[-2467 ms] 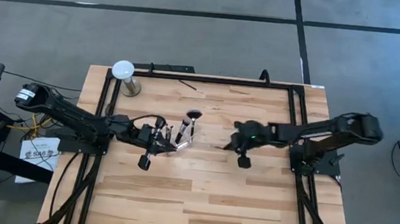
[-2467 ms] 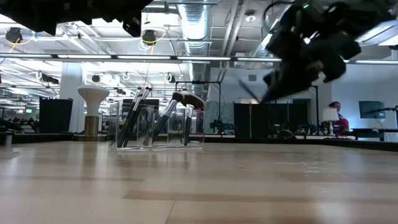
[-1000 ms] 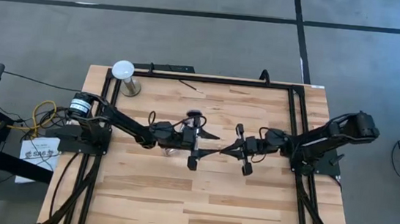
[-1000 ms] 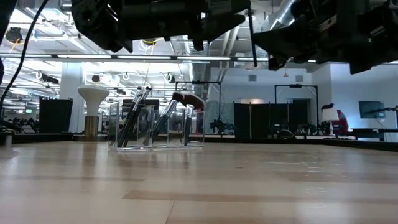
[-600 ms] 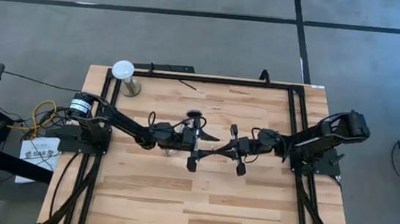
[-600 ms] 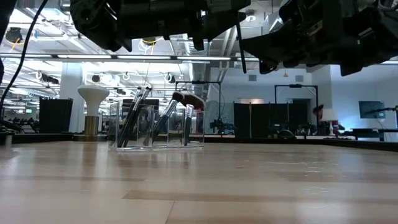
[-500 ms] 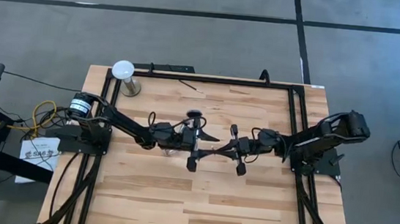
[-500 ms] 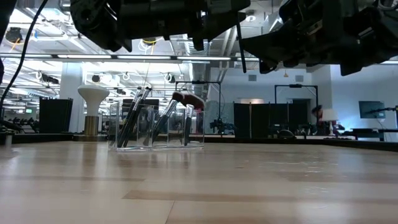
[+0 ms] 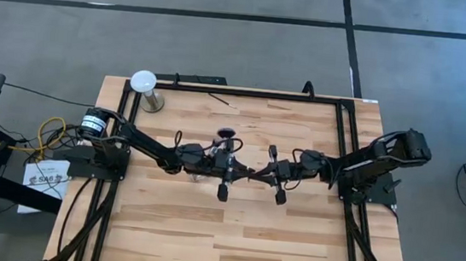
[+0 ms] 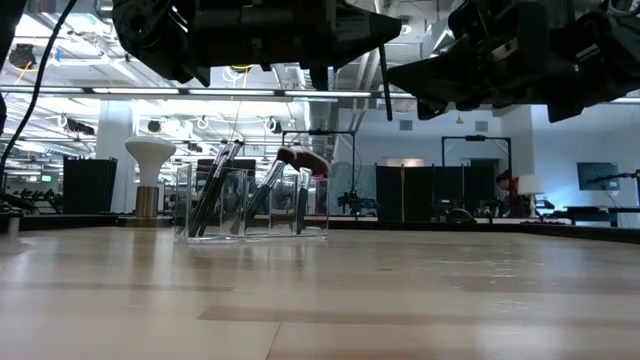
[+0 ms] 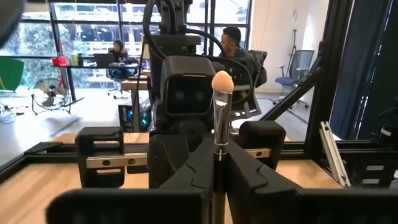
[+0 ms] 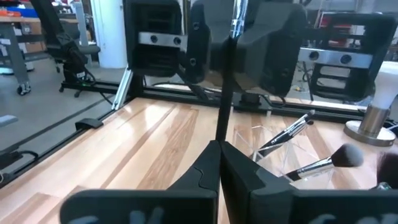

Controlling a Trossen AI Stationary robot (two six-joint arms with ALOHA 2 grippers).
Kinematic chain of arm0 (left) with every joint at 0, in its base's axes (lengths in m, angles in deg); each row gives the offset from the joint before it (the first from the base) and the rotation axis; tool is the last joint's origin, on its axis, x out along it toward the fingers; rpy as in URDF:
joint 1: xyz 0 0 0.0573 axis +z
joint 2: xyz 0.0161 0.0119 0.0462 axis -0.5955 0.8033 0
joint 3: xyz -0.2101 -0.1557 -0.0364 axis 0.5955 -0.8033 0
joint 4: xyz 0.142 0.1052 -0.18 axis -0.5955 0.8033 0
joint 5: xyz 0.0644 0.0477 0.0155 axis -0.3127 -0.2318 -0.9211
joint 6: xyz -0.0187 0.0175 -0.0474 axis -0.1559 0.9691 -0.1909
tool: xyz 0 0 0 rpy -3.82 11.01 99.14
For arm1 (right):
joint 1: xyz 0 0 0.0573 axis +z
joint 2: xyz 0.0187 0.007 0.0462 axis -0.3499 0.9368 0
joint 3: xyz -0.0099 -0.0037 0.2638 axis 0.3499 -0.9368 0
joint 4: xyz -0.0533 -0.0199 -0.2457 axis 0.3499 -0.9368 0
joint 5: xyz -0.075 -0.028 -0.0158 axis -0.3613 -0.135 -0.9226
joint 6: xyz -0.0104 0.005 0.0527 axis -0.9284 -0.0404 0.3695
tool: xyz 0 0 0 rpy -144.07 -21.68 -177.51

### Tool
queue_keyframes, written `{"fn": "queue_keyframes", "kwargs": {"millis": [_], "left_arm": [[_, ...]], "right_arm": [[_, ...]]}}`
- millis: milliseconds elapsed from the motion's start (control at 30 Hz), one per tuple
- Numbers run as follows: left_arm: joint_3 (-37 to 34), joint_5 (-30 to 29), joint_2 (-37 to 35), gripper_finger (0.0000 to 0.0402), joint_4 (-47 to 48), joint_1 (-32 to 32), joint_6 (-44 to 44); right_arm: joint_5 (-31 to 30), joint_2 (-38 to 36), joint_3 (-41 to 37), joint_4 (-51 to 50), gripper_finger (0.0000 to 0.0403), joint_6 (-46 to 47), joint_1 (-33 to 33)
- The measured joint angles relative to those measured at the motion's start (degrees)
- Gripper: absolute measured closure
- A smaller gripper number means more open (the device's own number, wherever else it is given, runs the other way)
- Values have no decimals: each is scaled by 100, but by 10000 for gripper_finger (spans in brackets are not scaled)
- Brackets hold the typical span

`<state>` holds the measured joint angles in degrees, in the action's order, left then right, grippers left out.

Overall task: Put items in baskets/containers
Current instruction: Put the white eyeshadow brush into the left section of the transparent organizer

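Brush (image 11: 221, 118) sits mid-air over the middle of the table, clamped at both ends: left gripper (image 9: 235, 167) pinched shut on the end near its pale bristle tip, right gripper (image 9: 265, 170) pinched shut on the handle end, long axis standing upright between the two. We judge the left arm nearer the clear cup (image 10: 252, 203), which stands on the table beneath that gripper and its wrist, already holding several brushes. Next move likely hinges on the right letting go.
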<state>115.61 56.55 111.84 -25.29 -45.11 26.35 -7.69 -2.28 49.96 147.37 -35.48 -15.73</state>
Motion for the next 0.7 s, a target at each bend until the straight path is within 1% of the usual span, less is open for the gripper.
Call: {"fn": "queue_keyframes", "kwargs": {"millis": [100,167,333,433,500,633,700], "left_arm": [[-2,-3,-107,382,116,4,-112],[-2,-15,-294,386,453,7,-125],[-4,-106,-1014,382,1899,-7,-328],[-142,-164,-1584,380,2811,-7,-585],[-435,-176,-1977,381,3099,-7,-713],[-1363,-206,-2924,384,3129,50,-1105],[-1848,-412,-3432,382,3129,104,-1412]], "right_arm": [[7,-2,0,-130,401,-8,0],[7,-1,0,-208,395,-8,0],[2,-2,-2,-465,361,-6,-1],[-141,-2,-4,-514,340,-6,0],[-197,-2,-4,-538,331,-6,-7],[-299,-2,-4,-557,326,41,-13],[-306,-2,-4,-574,327,39,-13]]}}
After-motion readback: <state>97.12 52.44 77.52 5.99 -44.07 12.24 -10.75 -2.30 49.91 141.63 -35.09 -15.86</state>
